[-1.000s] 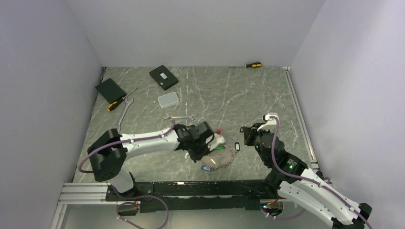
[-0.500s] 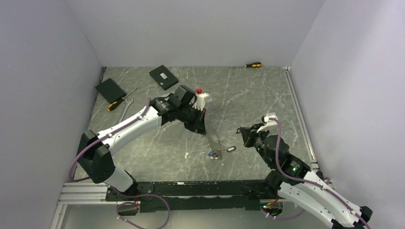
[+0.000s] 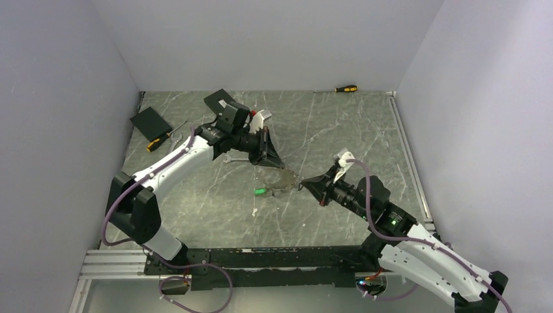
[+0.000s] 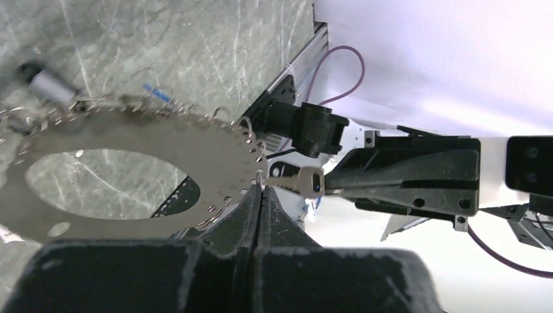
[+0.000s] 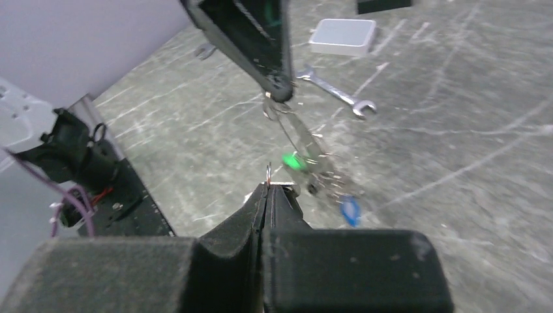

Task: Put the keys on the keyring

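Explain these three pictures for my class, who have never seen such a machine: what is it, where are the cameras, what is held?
These are two robot arms bolted at the near edge of a table, each ending in a two-finger gripper. One picture looks down from above and behind; the other two come from cameras on each wrist, so each shows its own fingers. The left gripper is shut on the rim of the keyring, a flat metal ring fringed with small wire loops. The right gripper is shut on one key, its tip beside the ring's rim. On the table lie a wrench, a screwdriver, a black box and a pale box.
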You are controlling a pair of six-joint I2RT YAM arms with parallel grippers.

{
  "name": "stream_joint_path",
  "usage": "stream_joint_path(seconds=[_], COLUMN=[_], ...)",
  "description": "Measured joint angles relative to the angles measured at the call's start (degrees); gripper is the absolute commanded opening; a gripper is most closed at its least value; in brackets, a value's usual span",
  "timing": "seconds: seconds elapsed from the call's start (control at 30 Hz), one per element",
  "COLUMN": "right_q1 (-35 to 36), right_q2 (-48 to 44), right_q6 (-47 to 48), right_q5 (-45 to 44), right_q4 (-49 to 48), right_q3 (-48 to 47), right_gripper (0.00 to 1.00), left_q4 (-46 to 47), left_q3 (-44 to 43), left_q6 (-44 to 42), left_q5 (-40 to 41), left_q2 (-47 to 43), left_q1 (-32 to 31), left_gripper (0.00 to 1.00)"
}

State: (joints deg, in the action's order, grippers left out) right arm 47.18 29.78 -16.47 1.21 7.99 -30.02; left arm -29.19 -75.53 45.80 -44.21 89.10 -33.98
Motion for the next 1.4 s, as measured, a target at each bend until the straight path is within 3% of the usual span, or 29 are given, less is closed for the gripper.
stream_joint_path(seconds=[0.17,0.7,1.4], right_q1=[0.0,0.0,-0.8], right_q2=[4.4,11.3,11.5], right_q6=[-0.2,0.7,0.9], right_q5=[5.2,5.0,3.2], right_q4=[-3.3,-0.9,1.3], right_q3=[-0.7,-6.6,-6.6], right_gripper=[0.00,0.00,0.00], left_q4=[3.7,19.3,16.0], left_q3=[1.9,9.5,9.7], left_q6=[6.2,23.5,19.5], left_q5=[-2.4,-14.1,-13.8], left_q2=[0.9,3.5,3.3], left_q1=[0.5,1.3,1.6], left_gripper=[0.00,0.00,0.00])
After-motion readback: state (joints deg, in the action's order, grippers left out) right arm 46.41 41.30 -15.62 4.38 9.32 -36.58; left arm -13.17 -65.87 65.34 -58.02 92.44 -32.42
